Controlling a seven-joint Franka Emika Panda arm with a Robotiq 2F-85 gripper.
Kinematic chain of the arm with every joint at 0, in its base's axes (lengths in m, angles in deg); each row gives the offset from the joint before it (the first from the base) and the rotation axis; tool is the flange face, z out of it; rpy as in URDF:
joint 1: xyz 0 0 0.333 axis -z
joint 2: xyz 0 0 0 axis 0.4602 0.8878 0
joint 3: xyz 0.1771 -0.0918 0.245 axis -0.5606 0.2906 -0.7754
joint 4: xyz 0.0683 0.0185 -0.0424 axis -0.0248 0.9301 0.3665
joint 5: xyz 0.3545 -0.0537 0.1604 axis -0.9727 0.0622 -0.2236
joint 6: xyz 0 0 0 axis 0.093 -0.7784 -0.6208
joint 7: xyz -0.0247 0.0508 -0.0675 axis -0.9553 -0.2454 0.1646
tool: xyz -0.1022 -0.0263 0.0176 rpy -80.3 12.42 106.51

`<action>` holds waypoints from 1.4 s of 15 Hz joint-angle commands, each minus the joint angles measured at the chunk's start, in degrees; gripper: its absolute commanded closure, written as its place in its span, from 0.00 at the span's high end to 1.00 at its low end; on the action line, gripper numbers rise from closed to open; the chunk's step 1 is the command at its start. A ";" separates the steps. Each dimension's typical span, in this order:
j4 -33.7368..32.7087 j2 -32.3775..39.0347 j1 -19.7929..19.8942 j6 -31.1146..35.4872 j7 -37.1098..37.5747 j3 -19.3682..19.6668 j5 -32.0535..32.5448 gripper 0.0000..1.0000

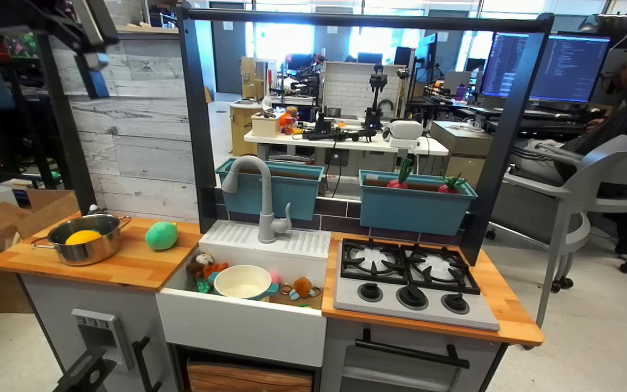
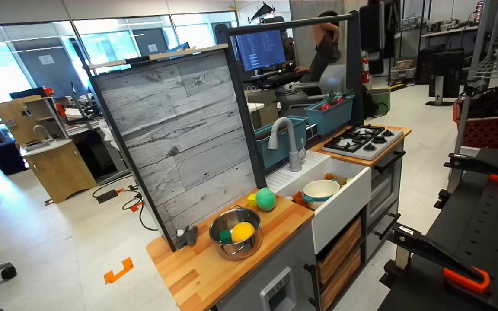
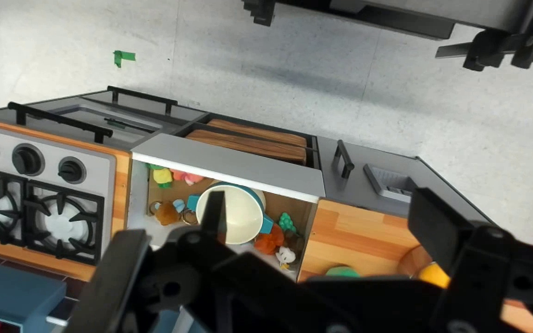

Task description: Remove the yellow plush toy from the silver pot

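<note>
I see yellow toy [image 2: 243, 232] in pot [image 1: 93, 252] | green ball [image 1: 161, 236] near pot | my gripper [image 1: 42, 83] higher than pot, spread wide

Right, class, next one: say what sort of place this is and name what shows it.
Probably a robotics lab: a play kitchen is set up in it, mechanical gear stands on a bench beyond, and a monitor shows what look like lines of code.

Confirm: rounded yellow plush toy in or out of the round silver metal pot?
In. Both exterior views show the toy inside the pot, its visible part framed by the rim.
</note>
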 commanded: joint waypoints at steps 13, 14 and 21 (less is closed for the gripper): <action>-33.06 32.72 -3.41 -8.34 -21.51 -5.14 6.05 1.00; -31.60 31.65 -2.55 -7.75 -25.32 -5.84 5.39 1.00; -24.57 34.27 7.10 9.09 -47.30 -10.78 -7.62 1.00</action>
